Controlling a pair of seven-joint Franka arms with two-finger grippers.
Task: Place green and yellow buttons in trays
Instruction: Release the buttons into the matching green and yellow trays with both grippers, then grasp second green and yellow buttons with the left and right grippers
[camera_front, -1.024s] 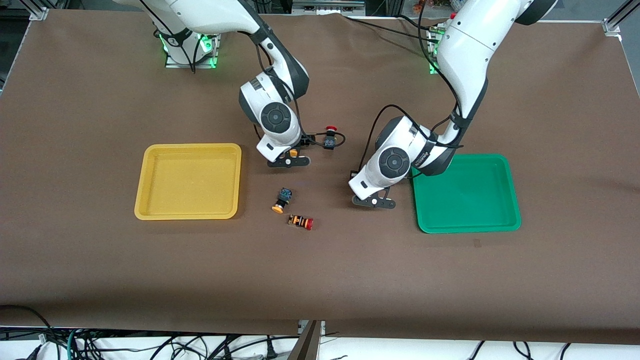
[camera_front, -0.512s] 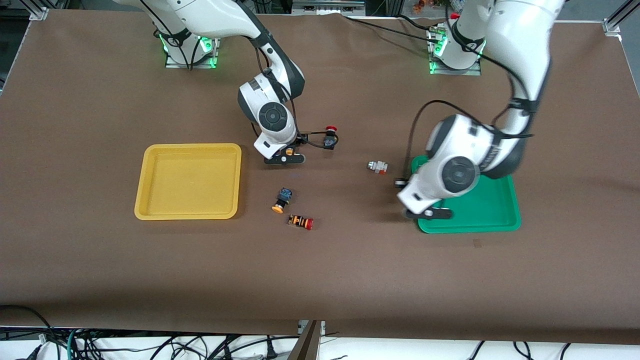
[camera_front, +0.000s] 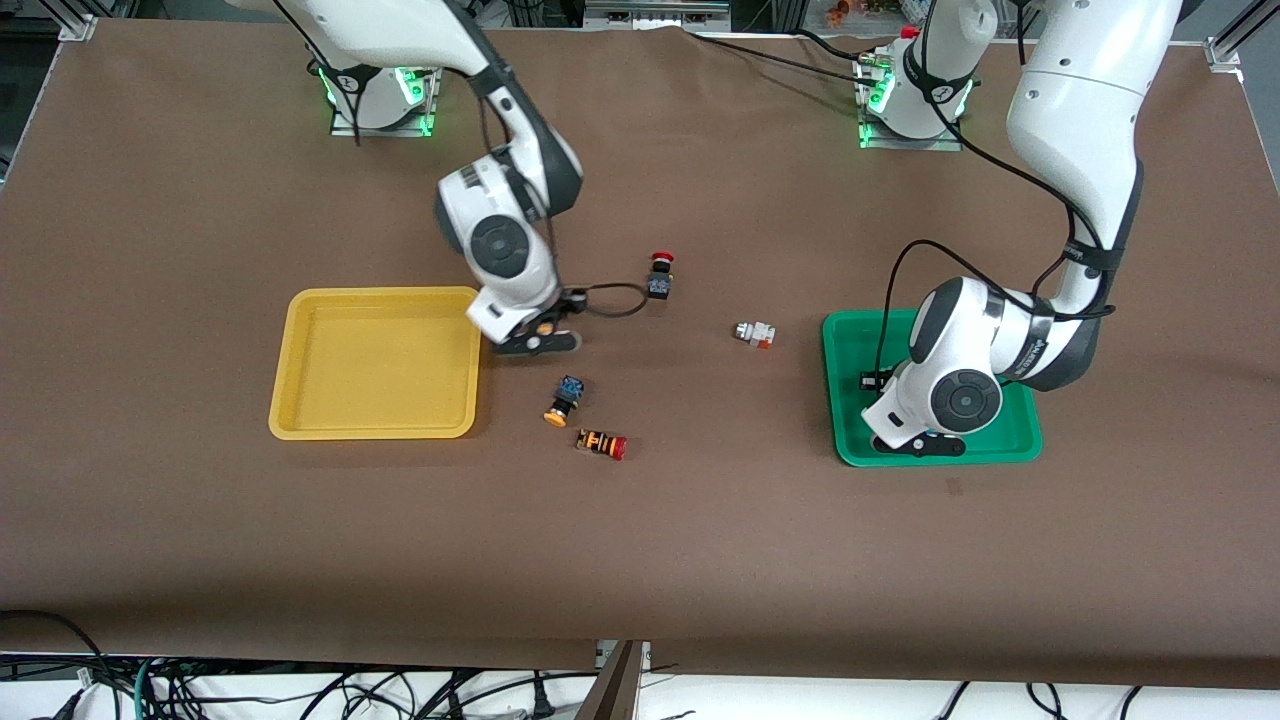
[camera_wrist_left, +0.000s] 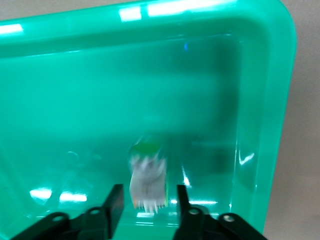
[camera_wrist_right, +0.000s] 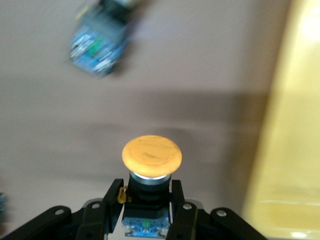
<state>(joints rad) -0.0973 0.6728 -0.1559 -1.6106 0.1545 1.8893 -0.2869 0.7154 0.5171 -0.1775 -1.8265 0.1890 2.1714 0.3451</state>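
My right gripper (camera_front: 540, 335) is shut on a black-bodied button with an orange-yellow cap (camera_wrist_right: 151, 155), held over the table beside the yellow tray (camera_front: 380, 293), whose edge shows in the right wrist view (camera_wrist_right: 295, 125). A second orange-yellow button (camera_front: 563, 400) lies on the table nearer the camera; it also shows in the right wrist view (camera_wrist_right: 100, 45). My left gripper (camera_front: 915, 440) is low over the green tray (camera_front: 900, 314). In the left wrist view a white-bodied green-capped button (camera_wrist_left: 147, 172) sits between its fingers with a gap on each side, over the tray floor (camera_wrist_left: 265, 100). Another white-bodied button (camera_front: 754, 333) lies on the table beside the green tray.
A black-bodied red-capped switch (camera_front: 660, 275) lies mid-table, farther from the camera. An orange-striped red-capped switch (camera_front: 601, 443) lies just nearer the camera than the loose orange-yellow button. A black cable loops from the right wrist toward the red-capped switch.
My left arm has swung from the mid-table to over the green tray, carrying the green-capped button. My right gripper has moved with its orange-yellow button toward the yellow tray.
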